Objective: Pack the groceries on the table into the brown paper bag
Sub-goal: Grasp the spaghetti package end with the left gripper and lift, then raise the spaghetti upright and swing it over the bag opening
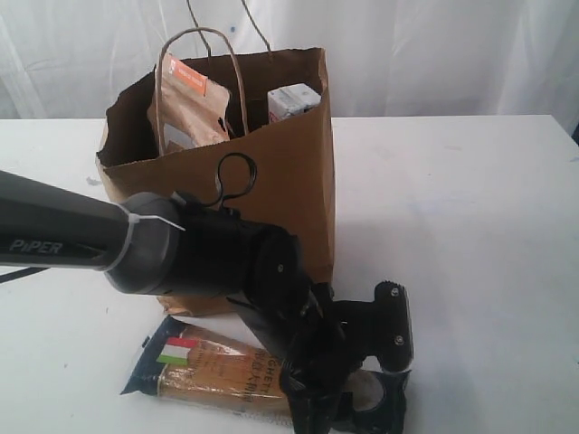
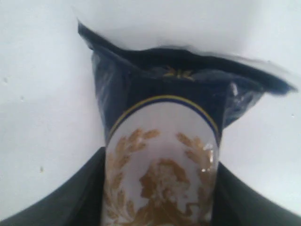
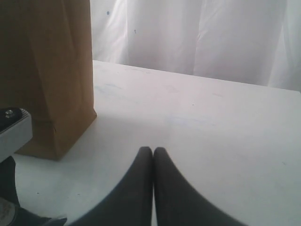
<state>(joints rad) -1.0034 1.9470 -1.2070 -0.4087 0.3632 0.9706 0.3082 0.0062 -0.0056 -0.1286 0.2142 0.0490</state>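
So from the exterior view, the brown paper bag stands upright mid-table, kraft paper a bit crumpled along the rim, with twisted loop handles sticking up. The table is just a flat plain white surface. Inside the bag a brown pouch with an orange label leans at the left, and a small white-purple carton pokes up at the right. The left arm, a smooth dark shell with a grey collar, comes in from the left and crosses in front of the bag. The left gripper is down at the near edge on the long spaghetti packet. The packet lies flat on the table just in front of the bag's base: glossy film, golden pasta showing through, navy ends, a little Italian flag. In the left wrist view you get the packet's crimped navy end, wrinkly and shiny, plus a rounded white label with a gold laurel wreath. The dark fingers are closing in on both of its sides while it's resting on the table. In the right wrist view, the right gripper has its curved black fingers pressed together with nothing between them. It hangs over bare table beside the bag's creased corner, with a pleated white curtain behind.
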